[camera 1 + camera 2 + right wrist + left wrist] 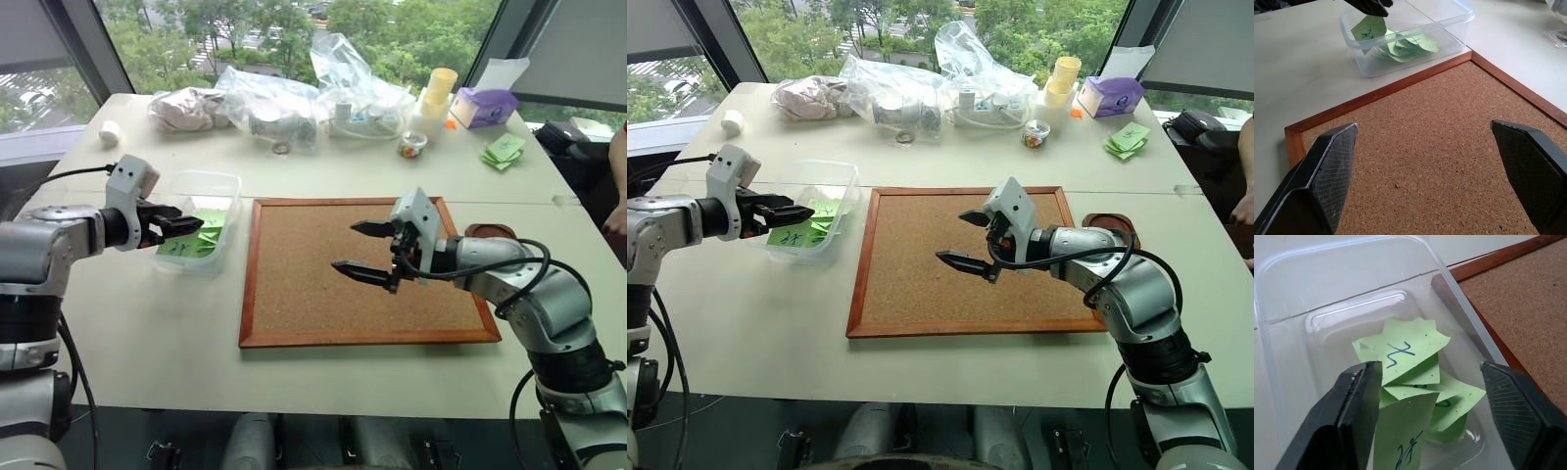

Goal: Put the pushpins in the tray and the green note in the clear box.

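No printed text, brand or number is legible. Handwritten dark blue marks stand on the green notes [1400, 352] inside the clear box [1283, 333]: the uppermost sheet bears a scrawl resembling an "X" or a crossed squiggle; the sheet nearest the camera carries an undecipherable scribble; a third, partly covered, shows a mark too hidden to read.

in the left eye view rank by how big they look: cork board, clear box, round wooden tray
1. cork board, by far the largest
2. clear box
3. tray, smallest, though the right arm hides part of it
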`<state>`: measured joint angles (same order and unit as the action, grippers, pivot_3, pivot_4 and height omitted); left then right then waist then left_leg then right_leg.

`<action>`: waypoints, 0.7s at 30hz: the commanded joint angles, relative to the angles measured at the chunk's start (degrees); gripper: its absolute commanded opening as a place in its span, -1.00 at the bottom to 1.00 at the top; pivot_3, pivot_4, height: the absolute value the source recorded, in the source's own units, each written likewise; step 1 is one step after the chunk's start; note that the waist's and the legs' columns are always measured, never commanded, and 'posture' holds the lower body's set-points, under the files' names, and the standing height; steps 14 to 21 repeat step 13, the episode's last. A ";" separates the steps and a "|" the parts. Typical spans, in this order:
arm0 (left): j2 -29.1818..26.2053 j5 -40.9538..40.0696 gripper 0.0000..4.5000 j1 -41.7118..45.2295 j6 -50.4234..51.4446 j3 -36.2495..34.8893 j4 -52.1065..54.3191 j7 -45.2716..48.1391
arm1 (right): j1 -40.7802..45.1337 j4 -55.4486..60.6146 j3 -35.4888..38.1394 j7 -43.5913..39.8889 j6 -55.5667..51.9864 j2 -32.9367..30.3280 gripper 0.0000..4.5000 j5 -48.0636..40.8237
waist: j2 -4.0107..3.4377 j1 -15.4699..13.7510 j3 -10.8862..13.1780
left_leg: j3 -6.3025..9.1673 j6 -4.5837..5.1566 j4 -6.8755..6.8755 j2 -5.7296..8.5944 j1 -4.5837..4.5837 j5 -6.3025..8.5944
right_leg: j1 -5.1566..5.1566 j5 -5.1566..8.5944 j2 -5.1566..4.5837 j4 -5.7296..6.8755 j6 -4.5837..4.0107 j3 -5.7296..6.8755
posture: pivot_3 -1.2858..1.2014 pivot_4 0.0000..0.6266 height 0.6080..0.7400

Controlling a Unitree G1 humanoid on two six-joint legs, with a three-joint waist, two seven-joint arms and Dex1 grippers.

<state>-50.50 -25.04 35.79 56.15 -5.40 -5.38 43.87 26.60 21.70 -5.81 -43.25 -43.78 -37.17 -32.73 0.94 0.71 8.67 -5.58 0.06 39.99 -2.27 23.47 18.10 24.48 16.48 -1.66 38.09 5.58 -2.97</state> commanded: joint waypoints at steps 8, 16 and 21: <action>-0.30 -0.28 0.98 8.69 -8.50 -1.36 3.88 4.43 | -5.39 2.43 15.77 7.08 -3.19 0.48 1.00 -5.42 | 0.21 -0.33 0.12 | -0.04 -0.07 0.01 0.06 0.01 -0.04 | -0.01 0.00 -0.07 0.00 0.01 0.01 | 0.03 -0.52 0.97; 0.71 -6.03 0.98 7.12 -2.54 0.62 13.29 8.29 | -8.11 5.76 25.20 13.78 -8.12 2.38 1.00 -12.06 | 0.20 0.07 0.12 | -0.14 -0.03 0.00 0.08 0.01 -0.01 | 0.00 -0.01 -0.16 0.00 0.02 -0.04 | 0.03 -0.52 0.97; 0.71 -6.03 0.98 7.12 -2.54 0.62 13.29 8.29 | -8.11 5.76 25.20 13.78 -8.12 2.38 1.00 -12.06 | 0.20 0.07 0.12 | -0.14 -0.03 0.00 0.08 0.01 -0.01 | 0.00 -0.01 -0.16 0.00 0.02 -0.04 | 0.03 -0.52 0.97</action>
